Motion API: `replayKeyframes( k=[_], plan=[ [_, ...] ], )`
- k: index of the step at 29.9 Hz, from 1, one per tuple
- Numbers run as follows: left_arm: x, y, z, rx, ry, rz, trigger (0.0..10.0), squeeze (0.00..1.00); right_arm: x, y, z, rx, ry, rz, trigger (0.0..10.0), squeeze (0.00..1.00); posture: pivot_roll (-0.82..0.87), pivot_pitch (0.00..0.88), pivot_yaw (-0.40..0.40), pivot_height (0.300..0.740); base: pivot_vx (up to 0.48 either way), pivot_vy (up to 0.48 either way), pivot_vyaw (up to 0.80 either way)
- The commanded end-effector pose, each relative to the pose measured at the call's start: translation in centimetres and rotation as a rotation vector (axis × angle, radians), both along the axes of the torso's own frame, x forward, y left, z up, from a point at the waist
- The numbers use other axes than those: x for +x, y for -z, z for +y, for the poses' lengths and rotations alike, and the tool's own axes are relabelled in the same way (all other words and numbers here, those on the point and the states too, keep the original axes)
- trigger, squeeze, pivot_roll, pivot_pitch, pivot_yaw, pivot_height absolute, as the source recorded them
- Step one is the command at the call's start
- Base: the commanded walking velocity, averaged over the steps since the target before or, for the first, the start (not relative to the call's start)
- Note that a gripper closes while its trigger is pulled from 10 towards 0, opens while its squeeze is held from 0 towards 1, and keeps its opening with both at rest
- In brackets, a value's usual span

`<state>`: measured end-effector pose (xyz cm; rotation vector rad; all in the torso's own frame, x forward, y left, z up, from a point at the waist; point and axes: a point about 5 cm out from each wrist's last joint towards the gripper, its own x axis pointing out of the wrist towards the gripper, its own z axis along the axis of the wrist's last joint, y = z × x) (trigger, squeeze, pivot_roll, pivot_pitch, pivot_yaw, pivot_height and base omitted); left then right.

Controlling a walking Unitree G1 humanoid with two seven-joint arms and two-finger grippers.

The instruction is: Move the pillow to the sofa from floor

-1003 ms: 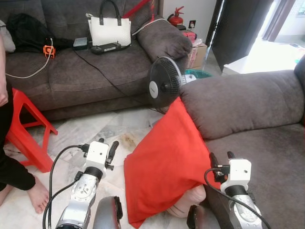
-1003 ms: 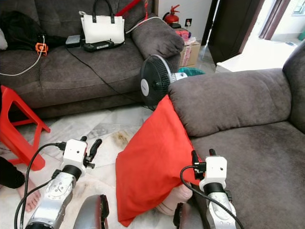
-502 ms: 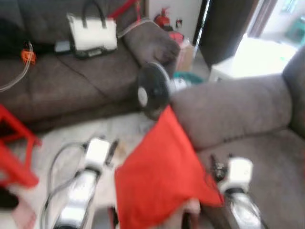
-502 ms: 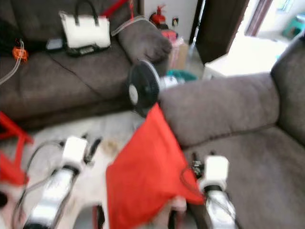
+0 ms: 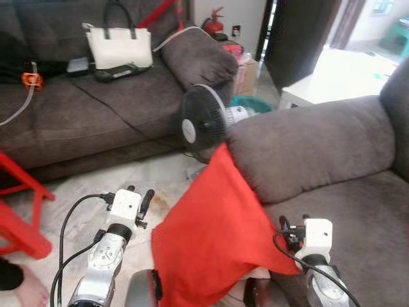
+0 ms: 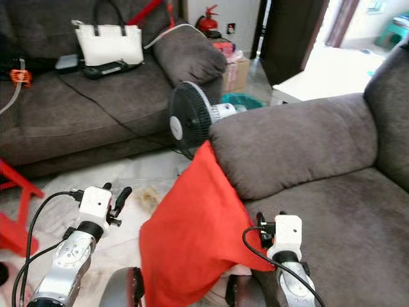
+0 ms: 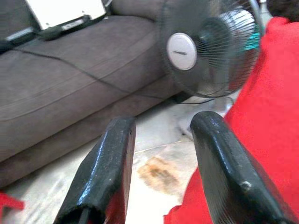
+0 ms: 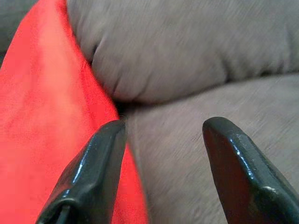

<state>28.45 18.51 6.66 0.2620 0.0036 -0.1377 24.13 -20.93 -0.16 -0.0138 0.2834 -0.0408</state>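
Two grippers flank your pillow (image 5: 214, 230). Head view: red pillow at lower centre, leaning on the sofa (image 5: 319, 144) armrest, long axis running diag. up-right toward the fan (image 5: 203, 123). Left gripper (image 5: 146, 206) sits lower left, right gripper (image 5: 293, 225) lower right & nearer, at the pillow's corner. L wrist view: fingers apart, pillow beside one finger (image 7: 231, 172). R wrist view: fingers spread, nothing held, pillow just beside one.

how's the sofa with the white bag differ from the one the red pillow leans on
The far sofa carries a white handbag, a cable and small devices; the near sofa has a bare seat. The red pillow leans against the near sofa's armrest, while the fan stands by the far sofa's armrest. Both are grey-brown fabric with rounded arms.
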Motion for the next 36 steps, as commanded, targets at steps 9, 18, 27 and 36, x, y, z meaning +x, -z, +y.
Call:
replayKeyframes(
  k=[9, 18, 27, 36],
  plan=[
    [0.0, 0.6, 0.2, -0.009, -0.014, 0.035, 10.0, 0.00, 0.3, 1.0, -1.4, 0.215, 0.046, 0.112, 10.0, 1.00, 0.08, 0.000, -0.038, 0.552, 0.000, 0.000, 0.00],
    [0.2, 0.7, 0.2, -0.011, -0.018, 0.042, 10.0, 0.00, 0.0, 0.9, -2.9, 0.423, 0.028, 0.142, 10.0, 1.00, 0.07, 0.000, -0.039, 0.552, 0.000, 0.000, 0.00],
    [0.2, 0.8, 0.2, -0.012, -0.020, 0.043, 10.0, 0.00, 0.7, -0.6, -3.5, 0.658, 0.028, 0.040, 10.0, 1.00, 0.07, 0.000, -0.043, 0.552, 0.000, 0.000, 0.00],
    [0.3, 0.9, 0.2, -0.013, -0.020, 0.043, 10.0, 0.00, -1.2, 1.1, -2.8, 0.400, -0.125, 0.183, 10.0, 0.00, 0.07, 0.000, -0.046, 0.552, 0.000, 0.000, 0.00]
  ],
)
